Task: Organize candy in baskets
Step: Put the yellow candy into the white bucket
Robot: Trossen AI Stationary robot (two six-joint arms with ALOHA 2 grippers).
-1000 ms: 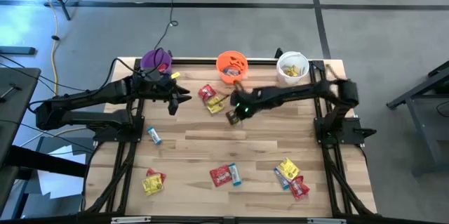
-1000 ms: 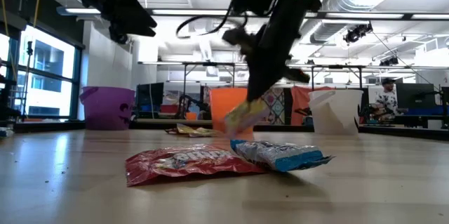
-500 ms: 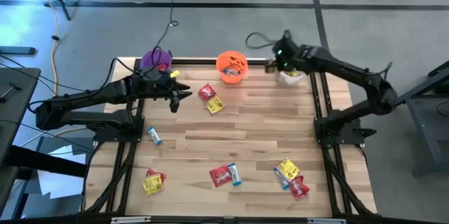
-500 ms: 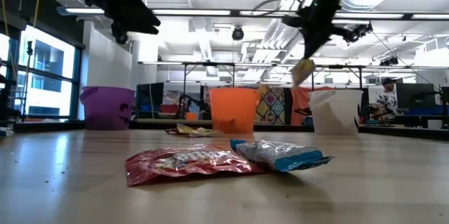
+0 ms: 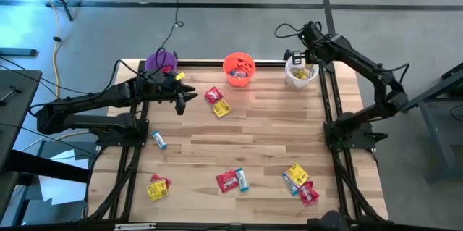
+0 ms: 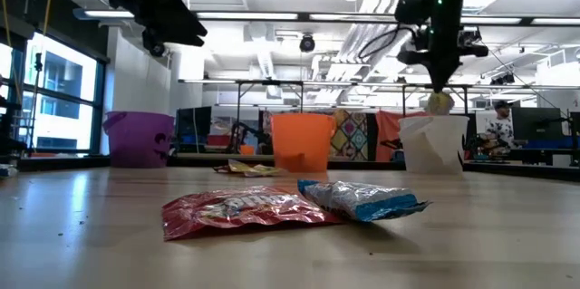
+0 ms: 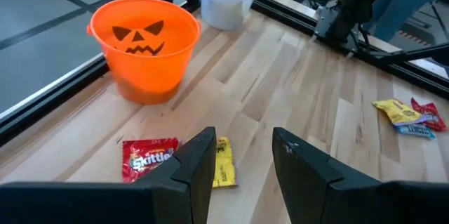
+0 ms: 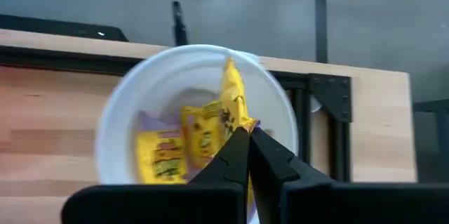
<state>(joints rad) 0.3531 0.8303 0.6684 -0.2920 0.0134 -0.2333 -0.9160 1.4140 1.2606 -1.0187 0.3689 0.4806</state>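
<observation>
Hanging over the white bucket at the counter's far edge: right end effector, pinching a yellow packet. Waiting near the purple bucket: left end effector, spread and holding nothing.

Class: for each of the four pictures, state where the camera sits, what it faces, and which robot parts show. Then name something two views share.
High: overhead, looking down; both arms, table.
Low: table-top height, facing the room; red packet near, arms above.
Left wrist: over open left pincer, facing orange bucket.
Right wrist: above white bucket; shut right pincer holds yellow packet.
Shared: white bucket, in all four.
</observation>
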